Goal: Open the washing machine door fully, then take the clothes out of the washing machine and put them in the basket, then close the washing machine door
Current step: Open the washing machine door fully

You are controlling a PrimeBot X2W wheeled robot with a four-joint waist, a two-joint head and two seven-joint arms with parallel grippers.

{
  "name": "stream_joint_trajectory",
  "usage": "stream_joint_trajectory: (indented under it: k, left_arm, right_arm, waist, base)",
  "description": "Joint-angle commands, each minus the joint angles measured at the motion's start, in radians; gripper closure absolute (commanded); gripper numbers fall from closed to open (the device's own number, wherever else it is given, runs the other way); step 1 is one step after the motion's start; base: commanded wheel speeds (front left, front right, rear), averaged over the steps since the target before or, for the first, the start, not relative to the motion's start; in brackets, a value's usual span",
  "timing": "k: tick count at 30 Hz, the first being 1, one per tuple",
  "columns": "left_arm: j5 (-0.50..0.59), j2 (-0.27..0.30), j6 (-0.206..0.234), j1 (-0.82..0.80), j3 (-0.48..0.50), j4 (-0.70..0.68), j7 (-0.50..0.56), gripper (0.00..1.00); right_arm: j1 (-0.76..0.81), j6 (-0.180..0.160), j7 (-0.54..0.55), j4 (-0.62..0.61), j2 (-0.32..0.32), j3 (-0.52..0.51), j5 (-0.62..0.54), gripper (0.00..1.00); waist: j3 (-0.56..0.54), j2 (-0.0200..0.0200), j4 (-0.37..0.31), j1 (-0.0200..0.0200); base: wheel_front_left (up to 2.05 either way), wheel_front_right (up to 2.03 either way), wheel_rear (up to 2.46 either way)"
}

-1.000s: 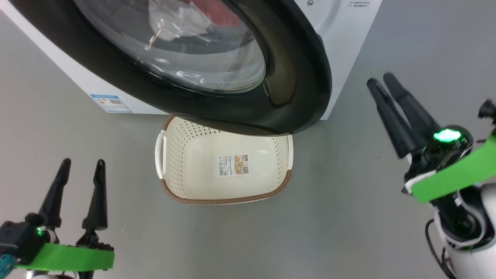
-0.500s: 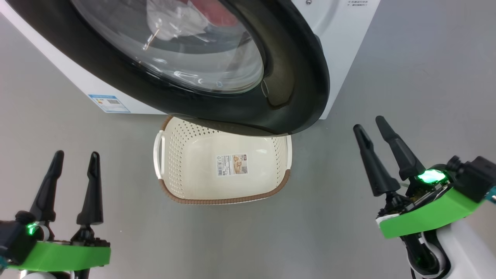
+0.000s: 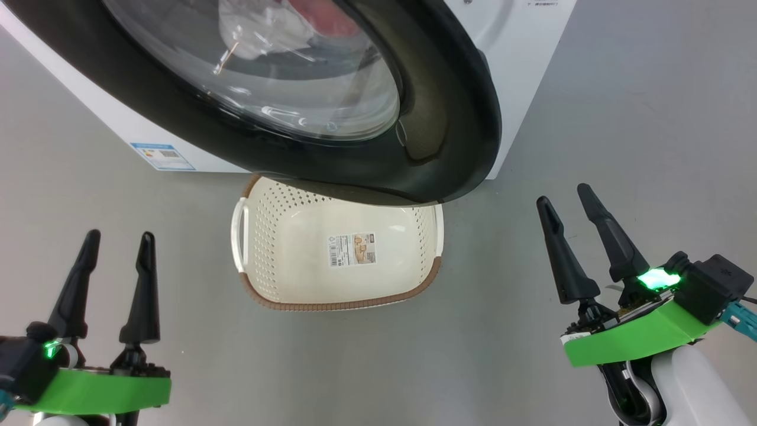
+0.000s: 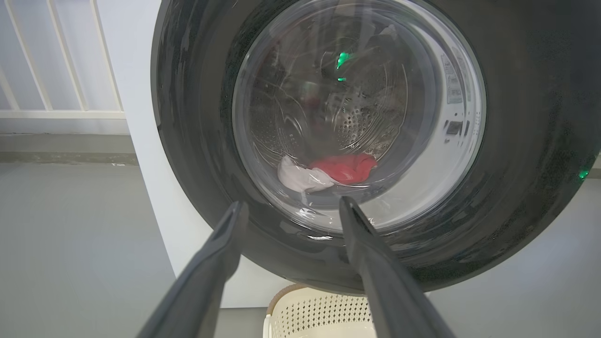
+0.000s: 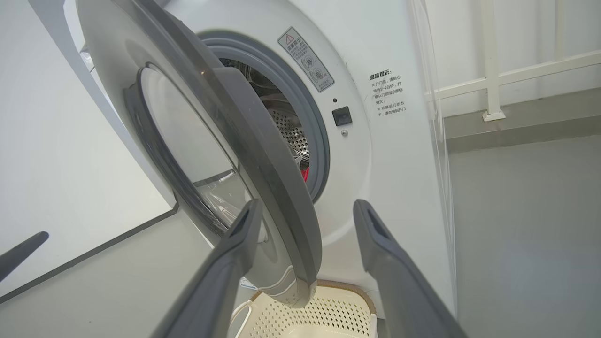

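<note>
While both tools stood empty with jaws spread wide, the left tool [image 3: 120, 234] sat at the lower left of the head frame and the right tool [image 3: 562, 193] at the lower right, each apart from the washing machine door [image 3: 449, 118]. Door ajar, not fully open; free edge toward frame right, nearest the right tool.

Judgement: hook that edge from behind and follow the hinge arc; the glossy black rim looked slippery.

Bulging clear glass [image 3: 307, 89] showed the clothes [image 4: 345, 167], soft red and white, low in the perforated steel drum [image 4: 357, 117]. The basket [image 3: 343, 305], cream perforated plastic with a brown woven-look rim, lay on the floor [image 3: 532, 355], partly beneath the door.
</note>
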Motion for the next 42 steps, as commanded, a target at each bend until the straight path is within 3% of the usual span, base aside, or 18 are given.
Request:
stream_joint_trajectory:
  k: [1, 20, 29, 31, 33, 36, 38, 39, 42]
  left_arm:
    - [0.012, 0.030, -0.003, -0.007, 0.035, -0.021, -0.008, 0.00]
    - [0.019, 0.029, -0.003, 0.001, 0.026, -0.010, -0.008, 0.00]
    - [0.020, 0.034, -0.003, 0.003, 0.029, -0.008, -0.008, 0.00]
    - [0.020, 0.034, -0.003, 0.002, 0.030, -0.008, -0.008, 0.00]
    - [0.019, 0.036, -0.003, 0.001, 0.029, -0.008, -0.008, 0.00]
    - [0.015, 0.037, -0.003, -0.002, 0.030, -0.010, -0.008, 0.00]
    - [0.013, 0.038, -0.003, -0.005, 0.033, -0.011, -0.008, 0.00]
    - [0.012, 0.039, -0.003, -0.005, 0.034, -0.011, -0.008, 0.00]
    - [0.010, 0.040, -0.003, -0.007, 0.037, -0.012, -0.008, 0.00]
  right_arm:
    - [0.016, 0.002, -0.012, -0.024, 0.007, 0.014, -0.017, 0.00]
    - [-0.012, 0.002, -0.012, -0.025, -0.023, -0.003, 0.022, 0.00]
    - [-0.107, 0.002, -0.009, 0.025, -0.083, 0.012, 0.225, 0.01]
    - [-0.142, 0.002, 0.019, 0.048, -0.096, 0.016, 0.293, 0.25]
    - [-0.181, 0.002, 0.052, 0.068, -0.109, 0.019, 0.365, 0.36]
    - [-0.240, 0.002, 0.097, 0.085, -0.132, 0.026, 0.461, 0.60]
    - [-0.275, 0.002, 0.125, 0.098, -0.142, 0.027, 0.523, 0.92]
    - [-0.292, 0.002, 0.140, 0.103, -0.145, 0.028, 0.555, 1.00]
    - [-0.342, 0.002, 0.201, 0.124, -0.152, 0.029, 0.655, 1.00]
  waist:
    - [-0.001, 0.0000, 0.000, 0.0000]
    - [-0.019, 0.0000, 0.000, 0.0000]
    - [-0.018, 0.0000, -0.003, 0.0000]
    - [-0.016, 0.0000, -0.004, 0.0000]
    - [-0.013, 0.0000, -0.002, 0.0000]
    - [-0.004, 0.0000, 0.002, 0.0000]
    - [0.000, 0.0000, 0.005, 0.0000]
    - [0.002, 0.0000, 0.007, 0.0000]
    - [0.007, 0.0000, 0.010, 0.0000]
  base:
    - [0.00, 0.00, 0.00]
    - [0.00, 0.00, 0.00]
    - [0.00, 0.00, 0.00]
    - [0.00, 0.00, 0.00]
    - [0.00, 0.00, 0.00]
    - [0.00, 0.00, 0.00]
    - [0.00, 0.00, 0.00]
    - [0.00, 0.00, 0.00]
    - [0.00, 0.00, 0.00]
